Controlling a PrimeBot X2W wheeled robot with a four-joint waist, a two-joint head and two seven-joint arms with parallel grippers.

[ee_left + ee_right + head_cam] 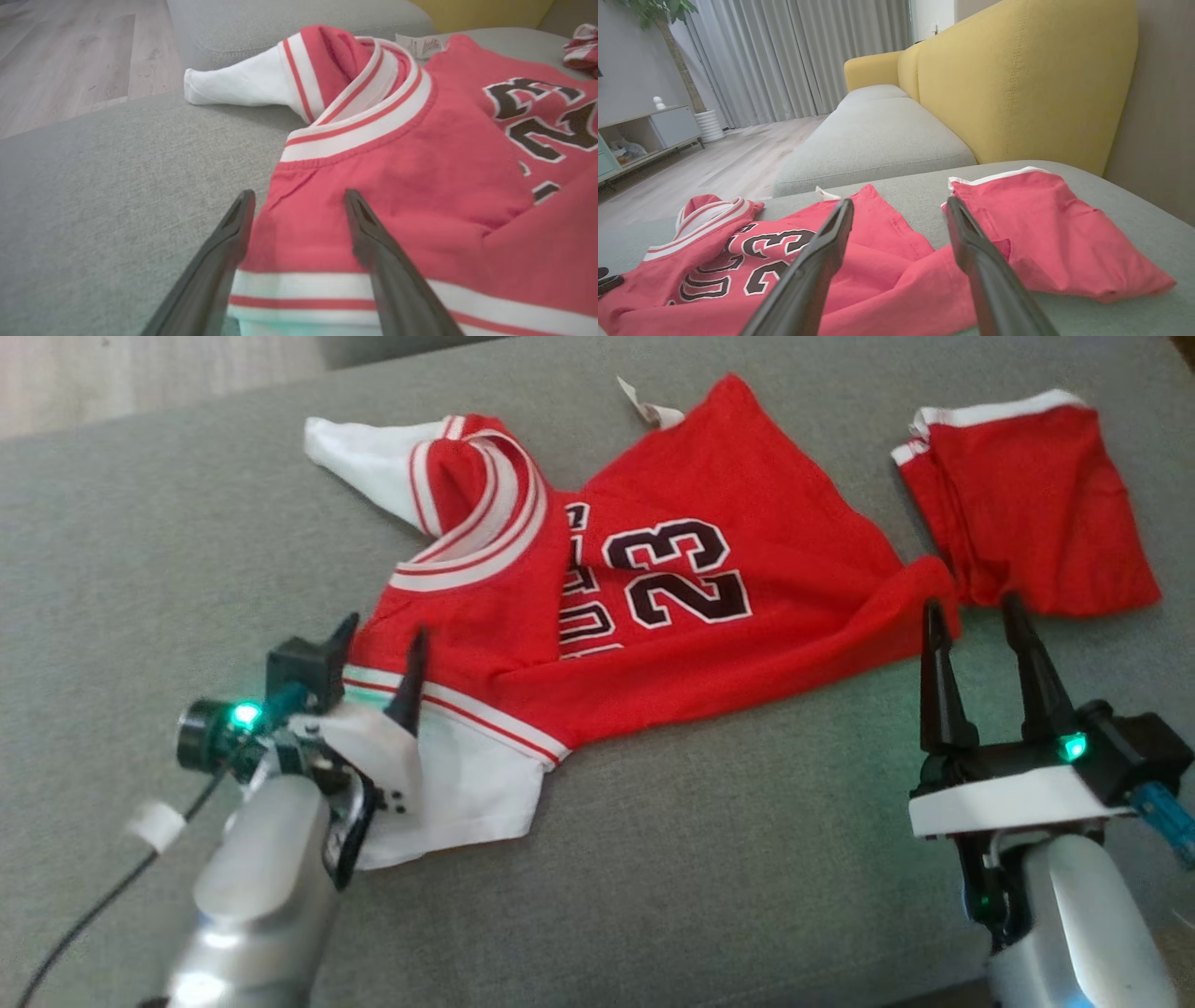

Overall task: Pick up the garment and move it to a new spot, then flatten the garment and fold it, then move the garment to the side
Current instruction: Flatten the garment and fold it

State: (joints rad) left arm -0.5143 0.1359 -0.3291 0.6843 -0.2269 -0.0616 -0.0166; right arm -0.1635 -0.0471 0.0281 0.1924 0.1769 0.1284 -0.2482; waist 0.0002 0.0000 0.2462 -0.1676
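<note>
The garment [672, 616] is a red jersey numbered 23 with white sleeves and a striped collar, lying crumpled on the grey sofa seat [747, 821]. My left gripper [383, 644] is open at its lower left, over the striped shoulder seam by the near white sleeve. In the left wrist view that gripper [299, 198] straddles red cloth of the garment [420, 177] without pinching it. My right gripper [973, 611] is open at the jersey's right hem corner. The right wrist view shows this gripper [900, 205] just above the garment [887, 284].
Red shorts [1027, 504] with white trim lie at the seat's far right, close to the jersey's hem, and show as shorts [1045, 233] beside my right fingers. A yellow sofa back [1017, 84] rises behind. Wooden floor [70, 60] lies beyond the seat's left edge.
</note>
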